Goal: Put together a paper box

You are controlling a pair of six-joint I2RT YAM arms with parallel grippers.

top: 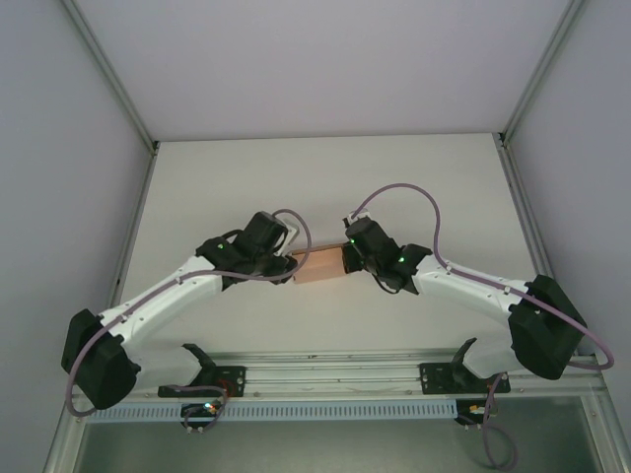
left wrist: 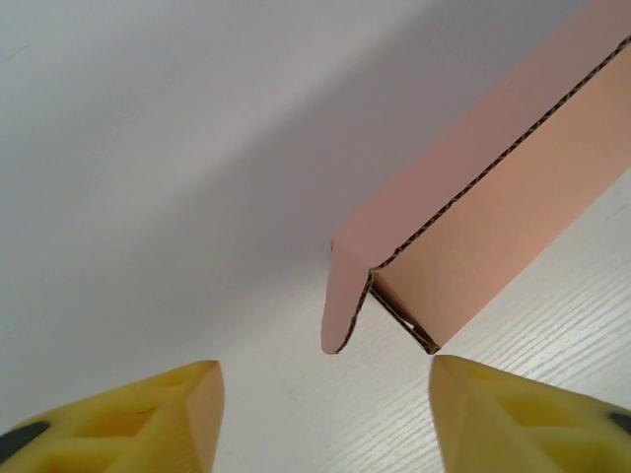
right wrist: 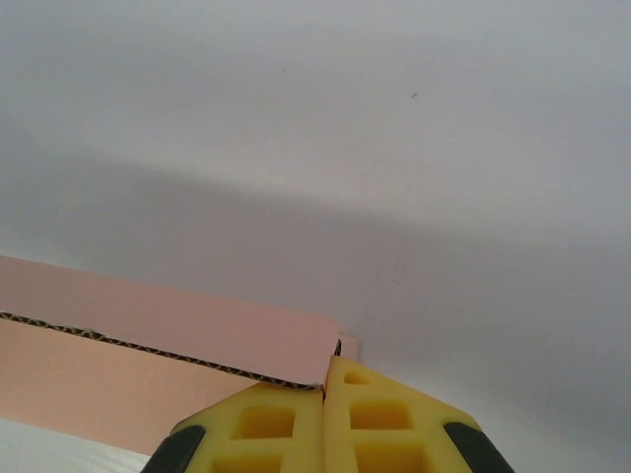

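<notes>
At the near edge of the table (top: pixel 315 325) both arms reach inward from their bases and meet over its middle. On my left wrist view the left gripper (left wrist: pixel 325 426) stands released, its yellow pads apart with nothing between them. The paper box (left wrist: pixel 493 197) begins just ahead of that gap, nearer the right-hand pad (left wrist: pixel 523 414), and a small end flap (left wrist: pixel 340 301) is folded down at its near corner. From there the box's long axis runs away, up and to the right.

On the right wrist view the right gripper (right wrist: pixel 325 419) is clenched, its pads together and its tips touching the box's other end. I cannot tell whether they nip the card's edge.

From above, the box lies crosswise between the two grippers, its length along the line joining them, about equally near each. I judge the coming move turns on the left pincer going straight forward onto that flap. Beyond, the white tabletop runs to the back wall.
</notes>
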